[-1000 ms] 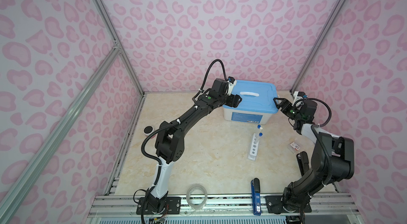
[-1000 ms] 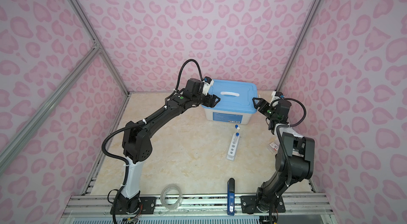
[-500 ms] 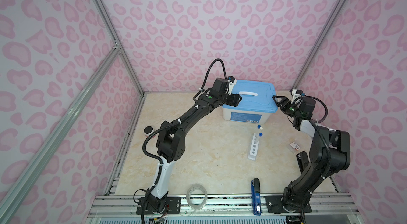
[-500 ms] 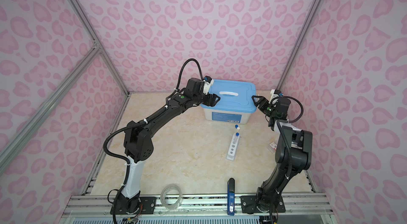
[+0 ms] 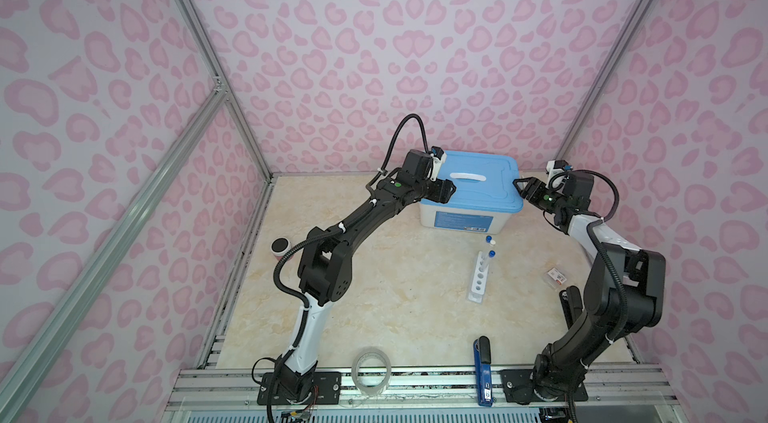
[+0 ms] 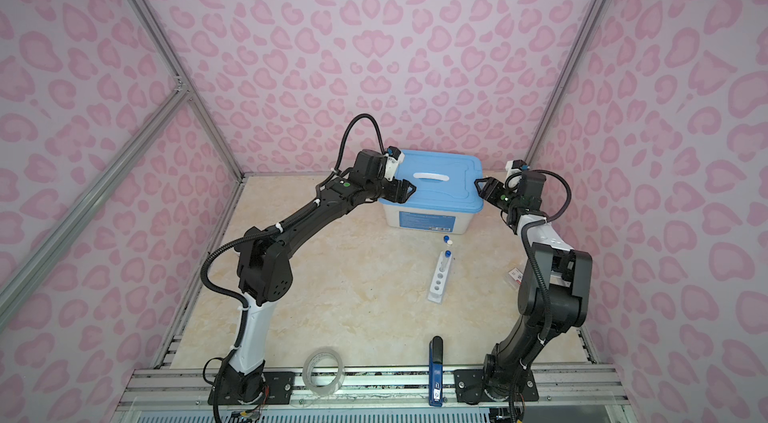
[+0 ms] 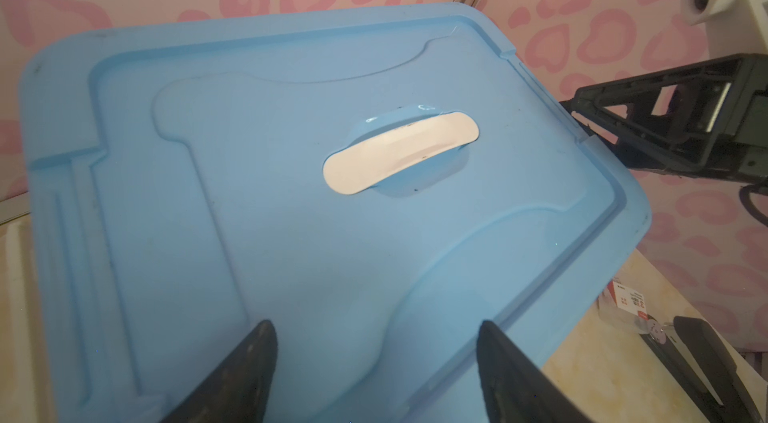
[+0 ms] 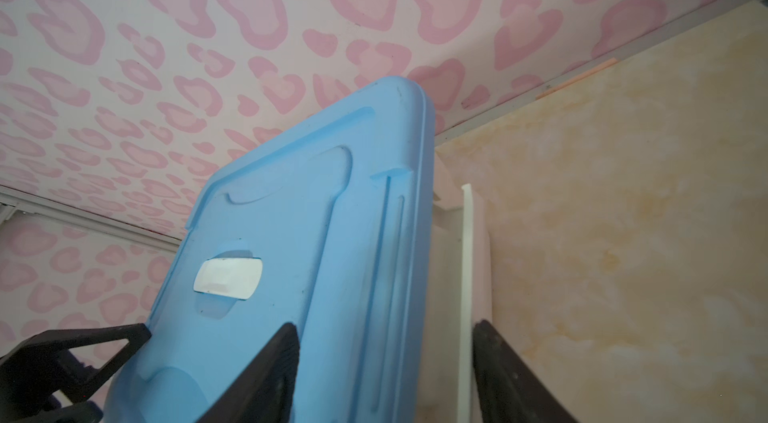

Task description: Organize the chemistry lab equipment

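Note:
A white five-hole rack [image 5: 478, 279] [image 6: 439, 279] lies mid-table with one blue-capped test tube [image 5: 489, 259] standing in its far hole. Just behind it is a second blue-capped piece [image 5: 489, 240]. At the back stands a white box [image 5: 457, 219] with a blue lid [image 5: 478, 182] [image 7: 291, 234] [image 8: 291, 213]. My left gripper [image 5: 451, 188] [image 7: 376, 327] hovers open over the lid's left edge. My right gripper [image 5: 517, 184] [image 8: 384, 327] is open at the lid's right edge. One of its fingers is over the lid and the other is outside the box rim.
A clear tape roll [image 5: 371, 371] and a dark blue stapler [image 5: 483, 371] lie at the front edge. A small dark cup [image 5: 281, 248] sits by the left wall. A small red-labelled packet [image 5: 557, 277] lies near the right arm. Pink walls close in behind the box.
My right gripper has moved in to the lid's right edge and its jaws have narrowed. The left gripper has hardly moved.

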